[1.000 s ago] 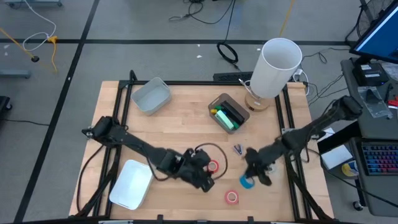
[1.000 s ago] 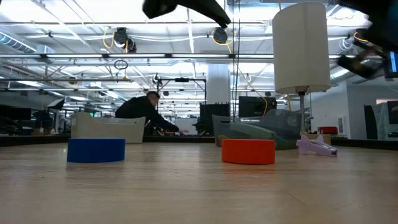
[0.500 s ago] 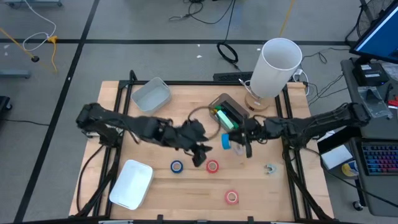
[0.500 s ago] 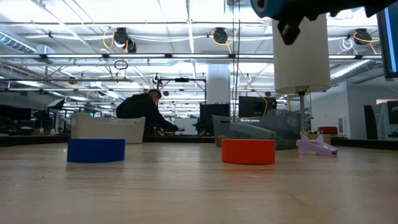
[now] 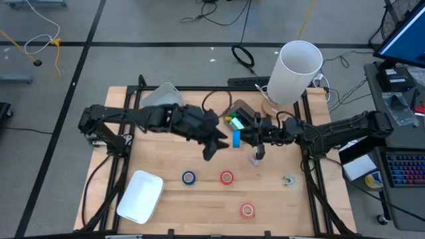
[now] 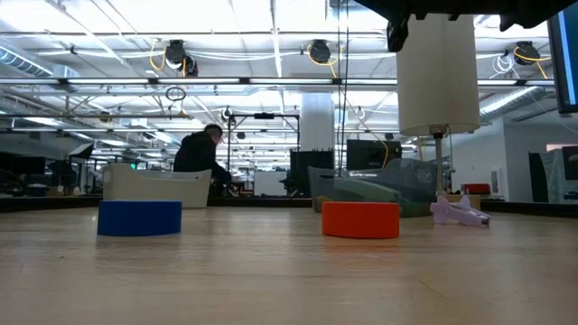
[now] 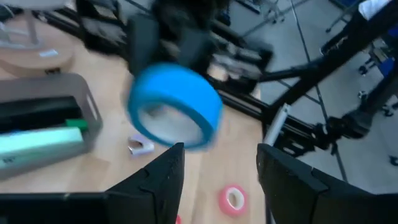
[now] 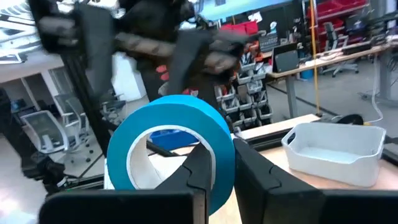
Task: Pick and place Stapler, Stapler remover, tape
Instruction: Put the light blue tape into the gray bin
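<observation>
Tape is the thing in motion: the right gripper (image 5: 243,137) pinches a blue tape roll (image 5: 236,139) by its wall, one finger inside the ring and one outside, and holds it in the air just beside the grey tray (image 5: 247,109) that carries a green and a black thing. In the right wrist view the same blue tape roll (image 8: 169,148) stands upright between the two dark fingers. The left gripper (image 5: 211,147) is on the other side of this roll from the tray, very near to it, with its fingers spread and nothing between them; in the left wrist view the roll (image 7: 176,106) hangs just beyond the finger tips and does not touch them. On the wooden table (image 5: 172,162), nearer to the front edge than the tray, lie a second blue roll (image 5: 189,177) and a red roll (image 5: 227,177) side by side, and a pink roll (image 5: 248,210) lies still farther from the tray. A small grey staple remover (image 5: 288,180) lies well apart from the tray, toward the right arm's side. A white lamp shade (image 5: 296,72) stands just behind the tray. A person (image 6: 201,153) is in the room behind the table
</observation>
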Controlling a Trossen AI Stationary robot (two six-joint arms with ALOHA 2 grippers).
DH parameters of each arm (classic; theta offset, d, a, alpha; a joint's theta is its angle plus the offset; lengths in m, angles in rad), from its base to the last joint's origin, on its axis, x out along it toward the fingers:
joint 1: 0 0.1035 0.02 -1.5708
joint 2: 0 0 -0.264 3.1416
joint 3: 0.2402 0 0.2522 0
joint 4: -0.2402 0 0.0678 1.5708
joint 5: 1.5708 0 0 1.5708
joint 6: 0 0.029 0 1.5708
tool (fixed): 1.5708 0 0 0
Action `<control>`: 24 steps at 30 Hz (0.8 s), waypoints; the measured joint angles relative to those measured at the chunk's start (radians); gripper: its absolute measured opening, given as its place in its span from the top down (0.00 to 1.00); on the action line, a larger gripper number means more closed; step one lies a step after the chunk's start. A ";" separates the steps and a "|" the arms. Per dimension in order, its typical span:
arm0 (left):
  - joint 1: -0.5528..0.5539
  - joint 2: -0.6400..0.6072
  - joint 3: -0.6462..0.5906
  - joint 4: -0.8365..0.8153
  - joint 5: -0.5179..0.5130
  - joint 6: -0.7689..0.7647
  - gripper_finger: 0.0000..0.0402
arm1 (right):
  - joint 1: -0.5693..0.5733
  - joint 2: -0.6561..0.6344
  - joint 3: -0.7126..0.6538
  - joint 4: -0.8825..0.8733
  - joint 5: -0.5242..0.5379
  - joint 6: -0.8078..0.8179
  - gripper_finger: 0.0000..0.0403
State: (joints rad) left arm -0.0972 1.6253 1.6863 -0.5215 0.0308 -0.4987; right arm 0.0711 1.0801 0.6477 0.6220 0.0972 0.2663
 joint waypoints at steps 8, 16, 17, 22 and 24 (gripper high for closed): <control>0.061 0.020 0.000 0.067 0.082 0.012 0.51 | -0.007 0.000 0.000 0.016 0.005 0.009 0.92; 0.076 0.041 -0.001 0.073 0.101 0.016 0.51 | -0.041 -0.001 0.000 0.017 0.004 0.009 0.92; 0.076 0.041 -0.001 0.076 0.101 0.018 0.51 | -0.044 -0.001 0.000 0.017 0.004 0.010 0.92; 0.078 0.039 -0.001 0.087 0.081 0.019 0.51 | -0.046 -0.001 0.000 0.018 0.006 0.010 0.92; 0.077 0.040 -0.001 0.088 0.074 0.019 0.51 | -0.046 0.000 0.000 0.030 0.006 0.012 0.92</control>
State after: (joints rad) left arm -0.0200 1.6650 1.6855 -0.4337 0.1043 -0.4799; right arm 0.0254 1.0798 0.6476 0.6520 0.1028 0.2784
